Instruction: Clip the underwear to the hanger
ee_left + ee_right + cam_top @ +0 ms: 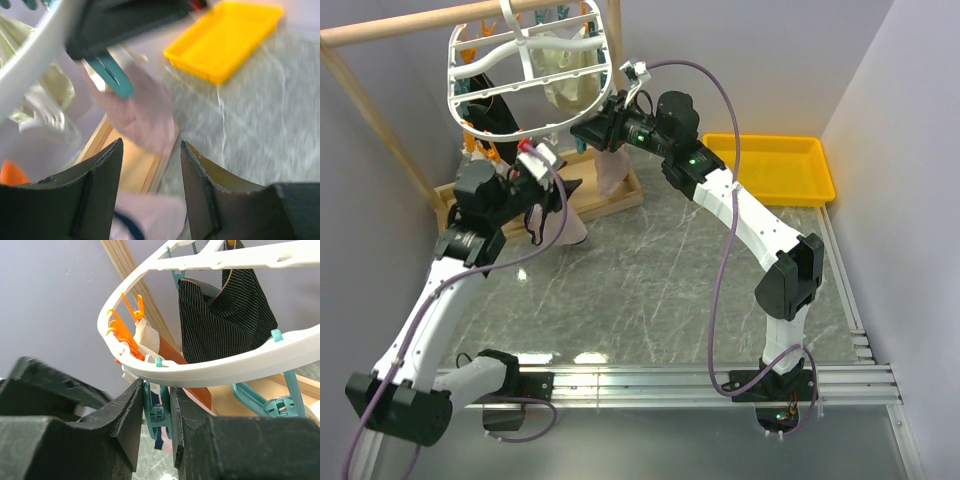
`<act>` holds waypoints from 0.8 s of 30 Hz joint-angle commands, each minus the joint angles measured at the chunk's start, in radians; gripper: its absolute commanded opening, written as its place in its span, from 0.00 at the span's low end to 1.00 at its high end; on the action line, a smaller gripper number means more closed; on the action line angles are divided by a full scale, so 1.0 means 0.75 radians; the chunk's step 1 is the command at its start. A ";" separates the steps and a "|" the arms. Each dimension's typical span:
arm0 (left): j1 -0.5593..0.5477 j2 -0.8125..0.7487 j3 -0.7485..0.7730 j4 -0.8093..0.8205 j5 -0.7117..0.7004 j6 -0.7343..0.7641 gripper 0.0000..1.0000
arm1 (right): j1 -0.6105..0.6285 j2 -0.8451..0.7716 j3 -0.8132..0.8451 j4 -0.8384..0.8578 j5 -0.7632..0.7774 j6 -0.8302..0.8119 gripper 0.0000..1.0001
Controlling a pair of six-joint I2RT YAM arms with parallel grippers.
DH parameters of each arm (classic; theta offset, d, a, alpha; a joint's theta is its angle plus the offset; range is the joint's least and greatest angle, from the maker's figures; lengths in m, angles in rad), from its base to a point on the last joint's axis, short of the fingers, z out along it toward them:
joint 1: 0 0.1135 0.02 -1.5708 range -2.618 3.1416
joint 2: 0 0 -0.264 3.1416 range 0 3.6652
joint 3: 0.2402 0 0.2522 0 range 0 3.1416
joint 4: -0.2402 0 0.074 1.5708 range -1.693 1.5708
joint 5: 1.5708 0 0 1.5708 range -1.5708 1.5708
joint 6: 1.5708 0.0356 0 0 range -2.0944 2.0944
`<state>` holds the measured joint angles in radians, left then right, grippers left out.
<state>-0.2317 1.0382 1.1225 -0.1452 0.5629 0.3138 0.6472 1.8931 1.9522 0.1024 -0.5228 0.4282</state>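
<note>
1. The white hanger is suspended from a wooden rod at the far left of the bench, so that its clothespins dangle within reach of both arms.
2. The right end effector is clenched on a teal clothespin under the hanger's near rim. The pin is pinched between both fingers, in all likelihood so that its mouth is held apart for the fabric.
3. The underwear, pale pink, is seen hanging directly beneath that pin, above the frame's wooden base. In the blurred left wrist view its upper edge is met by the pin, but whether it is bitten cannot be told.
4. The left end effector is released, its jaws set apart with nothing between the tips. It is placed just below and beside the garment, apparently as the feeding hand. A fold of pink cloth with navy trim is glimpsed low between the fingers; whether it is touched cannot be told.
5. The step in hand is judged to be the clipping itself. The pin should be let go only once cloth is seated in its mouth, otherwise the garment is likely to slip to the base.
6. A black striped garment is seen pegged on the hanger, and a yellow tray is seen at the far right, well apart.
</note>
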 commanded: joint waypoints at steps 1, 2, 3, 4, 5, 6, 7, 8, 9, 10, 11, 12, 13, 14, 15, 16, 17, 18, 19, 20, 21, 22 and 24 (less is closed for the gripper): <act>-0.092 0.062 0.064 0.316 -0.239 -0.320 0.56 | -0.016 -0.062 -0.005 0.082 0.051 0.020 0.00; -0.126 0.096 0.070 0.341 -0.300 -0.328 0.55 | -0.016 -0.064 -0.007 0.084 0.053 0.024 0.00; -0.135 0.119 0.080 0.361 -0.325 -0.345 0.55 | -0.016 -0.064 -0.016 0.090 0.053 0.024 0.00; -0.139 0.143 0.113 0.363 -0.347 -0.363 0.54 | -0.016 -0.072 -0.022 0.097 0.053 0.030 0.00; -0.145 0.184 0.129 0.367 -0.398 -0.398 0.53 | -0.018 -0.074 -0.028 0.103 0.055 0.032 0.00; -0.145 0.205 0.144 0.386 -0.415 -0.410 0.53 | -0.016 -0.080 -0.036 0.107 0.053 0.032 0.00; -0.145 0.231 0.162 0.398 -0.425 -0.461 0.53 | -0.018 -0.084 -0.038 0.107 0.049 0.034 0.00; -0.147 0.242 0.168 0.412 -0.437 -0.473 0.52 | -0.016 -0.084 -0.042 0.107 0.047 0.034 0.00; -0.147 0.250 0.172 0.435 -0.442 -0.486 0.52 | -0.018 -0.088 -0.054 0.111 0.045 0.034 0.00; -0.147 0.254 0.180 0.457 -0.440 -0.502 0.51 | -0.018 -0.094 -0.059 0.113 0.041 0.030 0.00; -0.153 0.274 0.185 0.465 -0.444 -0.506 0.50 | -0.016 -0.094 -0.063 0.111 0.039 0.032 0.00; -0.153 0.283 0.189 0.474 -0.442 -0.510 0.45 | -0.016 -0.094 -0.067 0.111 0.032 0.034 0.00; -0.155 0.291 0.199 0.482 -0.442 -0.510 0.41 | -0.018 -0.094 -0.067 0.107 0.030 0.036 0.00; -0.157 0.305 0.199 0.486 -0.442 -0.510 0.36 | -0.016 -0.094 -0.067 0.103 0.034 0.039 0.00; -0.155 0.311 0.199 0.486 -0.442 -0.510 0.25 | -0.018 -0.094 -0.065 0.097 0.036 0.045 0.00; -0.157 0.315 0.195 0.484 -0.436 -0.506 0.19 | -0.018 -0.094 -0.063 0.088 0.040 0.053 0.04; -0.157 0.313 0.187 0.494 -0.436 -0.502 0.14 | -0.016 -0.090 -0.057 0.080 0.045 0.055 0.16; -0.157 0.309 0.181 0.498 -0.433 -0.496 0.06 | -0.016 -0.092 -0.050 0.064 0.051 0.061 0.25; -0.157 0.305 0.166 0.498 -0.433 -0.488 0.04 | -0.016 -0.092 -0.048 0.056 0.057 0.063 0.33; -0.157 0.301 0.162 0.496 -0.433 -0.488 0.02 | -0.014 -0.094 -0.046 0.048 0.063 0.063 0.43; -0.157 0.297 0.160 0.496 -0.438 -0.482 0.01 | -0.016 -0.096 -0.048 0.039 0.067 0.061 0.47; -0.155 0.295 0.152 0.496 -0.440 -0.476 0.00 | -0.016 -0.100 -0.052 0.039 0.077 0.061 0.48; -0.157 0.289 0.146 0.492 -0.442 -0.472 0.00 | -0.016 -0.104 -0.059 0.031 0.090 0.061 0.52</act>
<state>-0.3485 1.2724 1.2198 0.1650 0.2386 -0.0555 0.6411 1.8751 1.9053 0.1314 -0.4904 0.4652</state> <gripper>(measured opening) 0.217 0.510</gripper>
